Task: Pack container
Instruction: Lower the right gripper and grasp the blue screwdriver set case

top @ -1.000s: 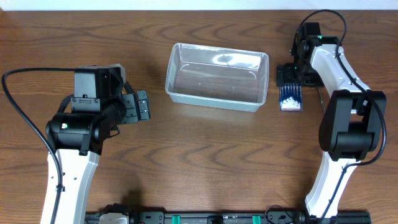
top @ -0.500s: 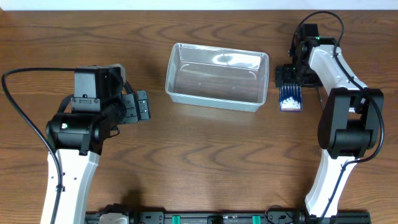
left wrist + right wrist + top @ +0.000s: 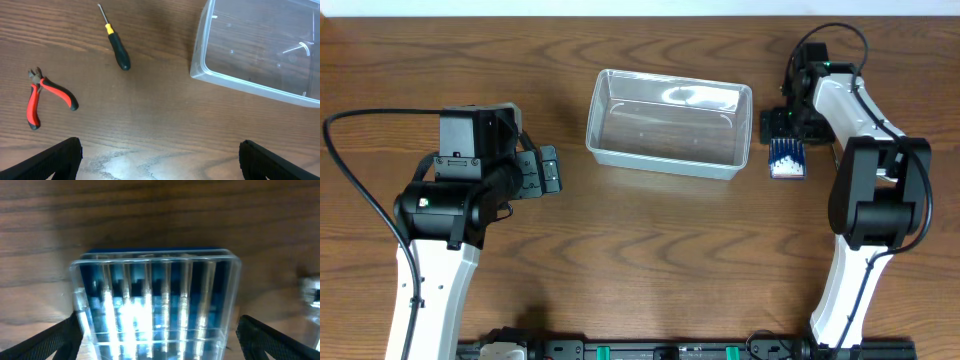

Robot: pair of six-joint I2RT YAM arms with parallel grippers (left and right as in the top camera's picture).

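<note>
Overhead, the right arm is edging slightly along the blue drill-bit case [image 3: 157,300]. The right gripper [image 3: 781,122] is hanging spread wide with the case directly beneath it, pinching nothing, probably lining up a first pick. The left gripper [image 3: 552,170] is staying put, spread and empty. The clear container [image 3: 665,161] is sitting empty just left of the right gripper. No brand or lettering is showing legibly.
</note>
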